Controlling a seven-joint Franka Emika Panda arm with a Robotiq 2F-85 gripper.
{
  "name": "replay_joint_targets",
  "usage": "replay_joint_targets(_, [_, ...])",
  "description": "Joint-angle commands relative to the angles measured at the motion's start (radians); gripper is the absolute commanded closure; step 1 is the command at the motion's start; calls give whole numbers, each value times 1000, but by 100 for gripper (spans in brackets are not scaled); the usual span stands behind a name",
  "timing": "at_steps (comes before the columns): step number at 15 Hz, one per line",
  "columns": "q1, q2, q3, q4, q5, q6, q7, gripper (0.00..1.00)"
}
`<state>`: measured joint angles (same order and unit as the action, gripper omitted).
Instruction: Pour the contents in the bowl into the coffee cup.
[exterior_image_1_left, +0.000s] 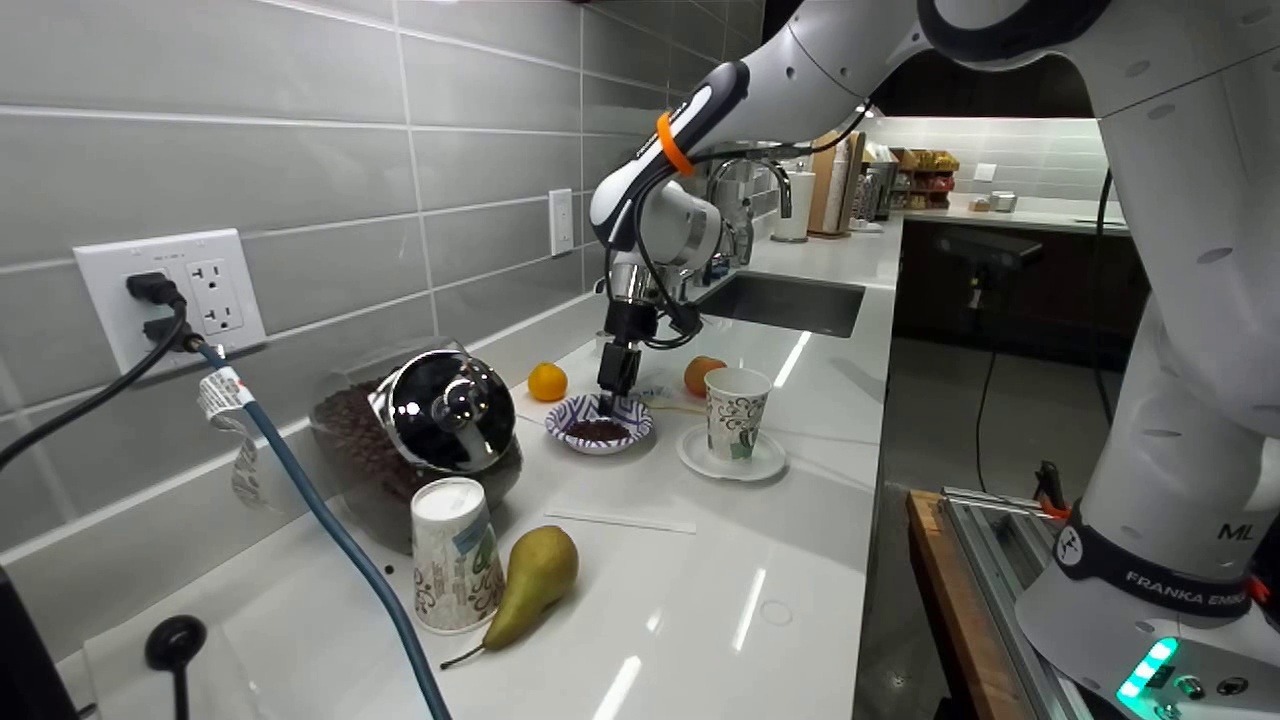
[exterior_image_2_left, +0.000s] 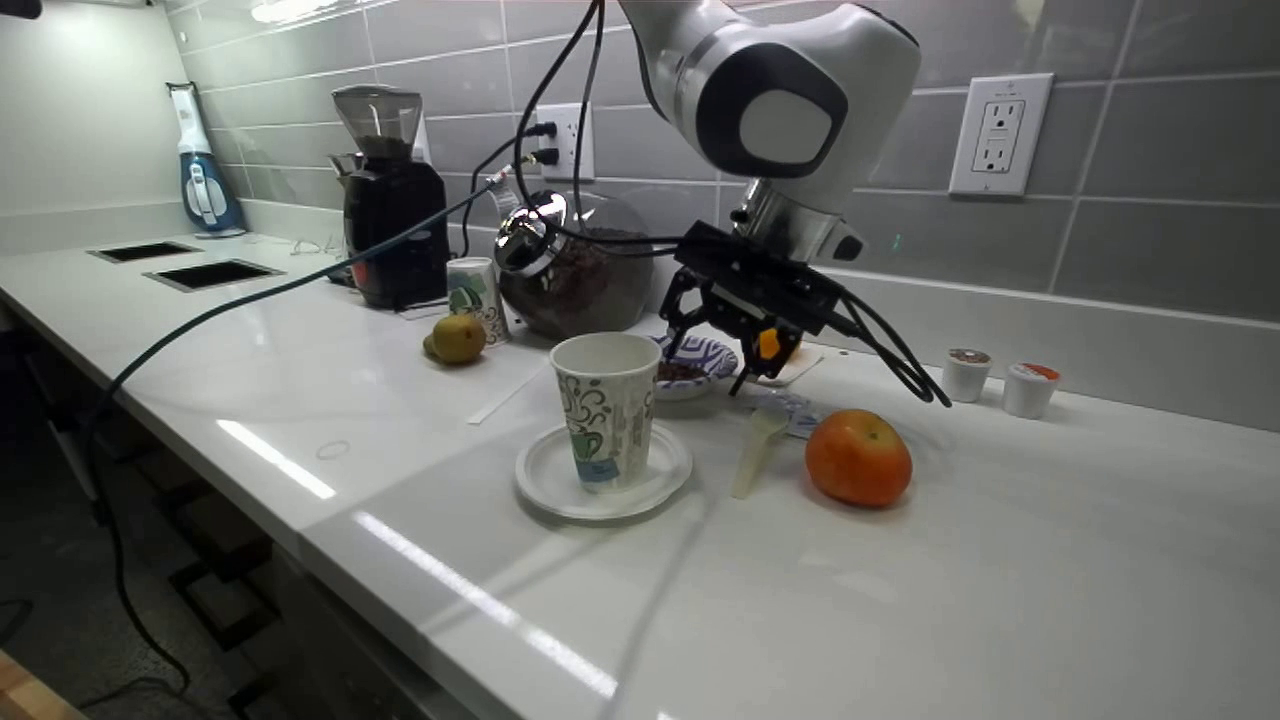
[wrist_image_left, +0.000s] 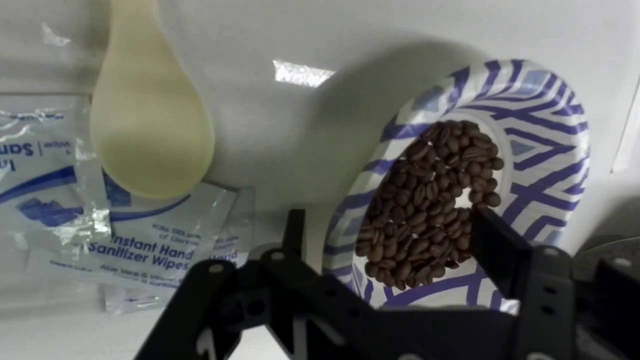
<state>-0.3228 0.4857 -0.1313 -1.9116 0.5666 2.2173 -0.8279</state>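
A gray tiled wall (exterior_image_1_left: 490, 90) backs a glossy white counter (exterior_image_2_left: 950, 600) streaked with reflected light (exterior_image_2_left: 485, 602).

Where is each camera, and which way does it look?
In an exterior view: from the pear side, facing the sink; arm, gripper and base show.
In an exterior view: from the orange-red fruit side, facing the wall slantwise; arm and gripper show.
Wrist view: on the wrist, looking down at the bowl; gripper fingers show.
Both exterior views share the coffee cup.
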Motion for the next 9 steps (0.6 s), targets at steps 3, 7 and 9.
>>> replay_joint_targets(3, [-40, 16, 41, 20, -11, -26, 27, 44])
replay_joint_targets(7, [-54, 16, 50, 21, -5, -37, 30, 56])
replay_joint_targets(9, [-60, 16, 54, 20, -1, -45, 29, 61])
